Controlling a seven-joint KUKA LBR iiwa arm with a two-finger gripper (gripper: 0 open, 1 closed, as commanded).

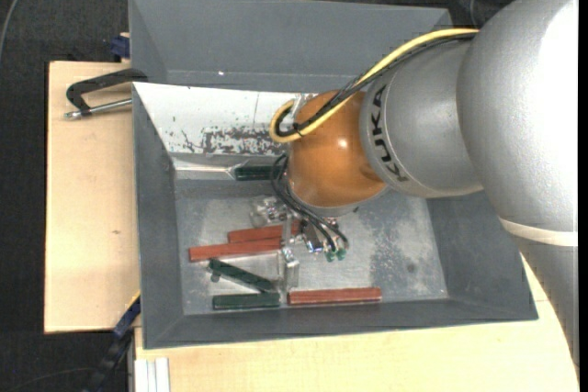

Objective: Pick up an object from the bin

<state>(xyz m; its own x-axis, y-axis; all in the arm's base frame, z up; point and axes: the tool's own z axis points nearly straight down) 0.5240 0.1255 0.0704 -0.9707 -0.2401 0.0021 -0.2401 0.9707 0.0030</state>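
Care with the descent counts most at this step, because the sticks lie crowded on the floor of the bin (pixel 404 252).

Furthest left, a long red-brown stick (pixel 230 252) lies flat, and a shorter red-brown stick (pixel 257 236) lies just above its right half. Below them a slanted dark green stick (pixel 241 273) runs down to the right, and a level dark green stick (pixel 246 300) lies along the near wall. A third green stick (pixel 257 170) lies apart from them, against the far wall.

The gripper (pixel 290 263) is low over the floor at the right ends of this cluster. It is nearest the slanted dark green stick and the long red-brown stick. I cannot tell whether it is open, closed or gripping anything, as the wrist hides most of it. A lower red-brown stick (pixel 333 296) lies just to its lower right.

A good pick here probably means straddling one stick across its narrow width, away from its neighbours. The lift should then go straight up, so that no second stick is pinched or dragged along.

To the right, the orange wrist cover (pixel 326 161) points steeply down into the bin. The yellow cable (pixel 413 46) arcs over it. The thick grey arm (pixel 432 124) comes in from the right, above the bin's rim.
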